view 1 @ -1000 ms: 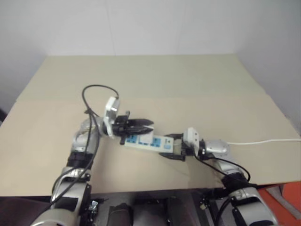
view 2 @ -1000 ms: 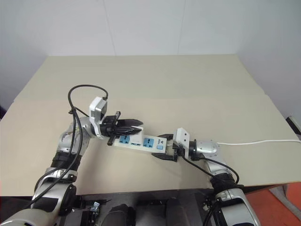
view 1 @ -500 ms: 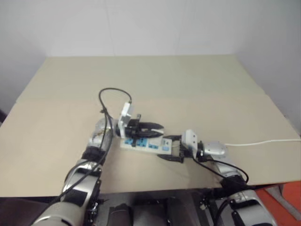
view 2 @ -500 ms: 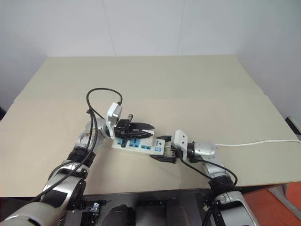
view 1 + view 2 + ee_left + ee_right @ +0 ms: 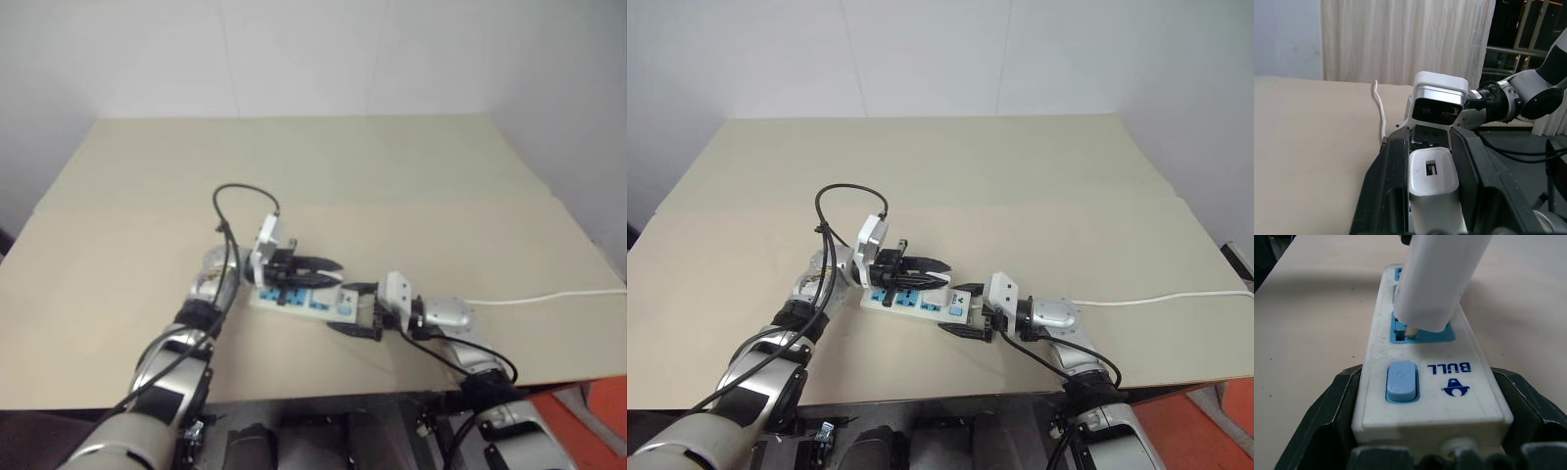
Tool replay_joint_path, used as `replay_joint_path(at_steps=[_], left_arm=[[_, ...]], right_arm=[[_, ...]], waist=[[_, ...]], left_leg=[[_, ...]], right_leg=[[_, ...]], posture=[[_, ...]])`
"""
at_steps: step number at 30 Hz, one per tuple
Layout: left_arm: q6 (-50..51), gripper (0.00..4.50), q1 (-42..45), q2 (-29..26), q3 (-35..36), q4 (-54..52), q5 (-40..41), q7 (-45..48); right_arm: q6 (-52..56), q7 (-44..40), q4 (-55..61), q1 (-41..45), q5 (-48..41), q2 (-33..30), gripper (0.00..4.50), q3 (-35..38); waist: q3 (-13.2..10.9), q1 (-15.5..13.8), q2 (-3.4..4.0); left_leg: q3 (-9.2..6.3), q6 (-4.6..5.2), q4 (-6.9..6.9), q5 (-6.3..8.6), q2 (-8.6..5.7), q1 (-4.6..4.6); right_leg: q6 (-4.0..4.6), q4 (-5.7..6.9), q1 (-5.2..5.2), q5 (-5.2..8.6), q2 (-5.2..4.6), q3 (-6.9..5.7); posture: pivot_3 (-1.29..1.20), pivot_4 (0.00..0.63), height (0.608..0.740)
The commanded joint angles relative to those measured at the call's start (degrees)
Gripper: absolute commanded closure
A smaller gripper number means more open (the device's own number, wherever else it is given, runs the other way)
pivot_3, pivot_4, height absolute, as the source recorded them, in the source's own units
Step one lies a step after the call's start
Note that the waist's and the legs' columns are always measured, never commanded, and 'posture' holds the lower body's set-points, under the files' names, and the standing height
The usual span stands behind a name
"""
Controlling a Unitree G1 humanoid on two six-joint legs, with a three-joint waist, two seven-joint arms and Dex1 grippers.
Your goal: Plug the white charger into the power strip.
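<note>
Right wrist view has the charger (image 5: 1437, 281) standing over the socket face (image 5: 1422, 328) nearest the switch (image 5: 1400, 380), its underside right at the blue face and a metal prong showing at the slot; whether it is fully seated I cannot tell. From the left wrist, the charger is a white block with a small port on its end, pinched between the two black fingers (image 5: 1388, 186) of the left gripper (image 5: 1432, 183), which are clamped on its sides.

From the head camera, the left gripper (image 5: 921, 266) reaches in level from the left and sits over the middle of the strip (image 5: 918, 301), with the charger showing white between and below the fingers. The strip lies flat on the tan table (image 5: 1038, 186), near the front edge, angled slightly with its switch end toward the robot's right.

The right gripper (image 5: 967, 311) comes in from the right, and its fingers (image 5: 1327, 416) stand apart on either side of the strip's switch end, right against the casing. That end carries a blue "BULL" mark (image 5: 1449, 367) beside the switch.

A thin white cord (image 5: 1176, 296) runs from behind the right wrist across the table to the right edge. A black cable (image 5: 838, 211) loops up over the left forearm.
</note>
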State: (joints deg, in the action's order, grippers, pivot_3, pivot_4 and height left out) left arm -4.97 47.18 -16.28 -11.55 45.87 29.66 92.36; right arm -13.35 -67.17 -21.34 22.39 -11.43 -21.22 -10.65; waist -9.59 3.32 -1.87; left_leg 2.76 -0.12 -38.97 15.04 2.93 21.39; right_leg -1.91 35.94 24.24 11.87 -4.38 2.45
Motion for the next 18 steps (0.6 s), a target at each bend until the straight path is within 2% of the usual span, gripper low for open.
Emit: replay_joint_path(at_steps=[1, 18], left_arm=[[-1.0, 3.53, 0.6, -0.9, -2.2, 1.1, 0.1, 0.1], [0.1, 3.53, -2.7, -3.7, -5.6, -1.9, 4.0, 0.1]], right_arm=[[0.3, 0.0, 0.9, -0.3, 0.9, 0.6, 1.08, -1.6], [-0.3, 0.2, -0.2, 0.2, 1.2, 0.9, 1.08, -1.8]], waist=[[0.0, 0.0, 0.00], [0.0, 0.3, 0.00]], left_leg=[[0.00, 0.00, 0.00, 0.00, 0.00, 0.00], [-0.01, 0.00, 0.01, 0.00, 0.00, -0.05]], right_leg=[[0.00, 0.00, 0.00, 0.00, 0.00, 0.00], [0.00, 0.00, -0.03, 0.01, 0.00, 0.00]], posture=[[0.00, 0.150, 0.740], [0.00, 0.150, 0.740]])
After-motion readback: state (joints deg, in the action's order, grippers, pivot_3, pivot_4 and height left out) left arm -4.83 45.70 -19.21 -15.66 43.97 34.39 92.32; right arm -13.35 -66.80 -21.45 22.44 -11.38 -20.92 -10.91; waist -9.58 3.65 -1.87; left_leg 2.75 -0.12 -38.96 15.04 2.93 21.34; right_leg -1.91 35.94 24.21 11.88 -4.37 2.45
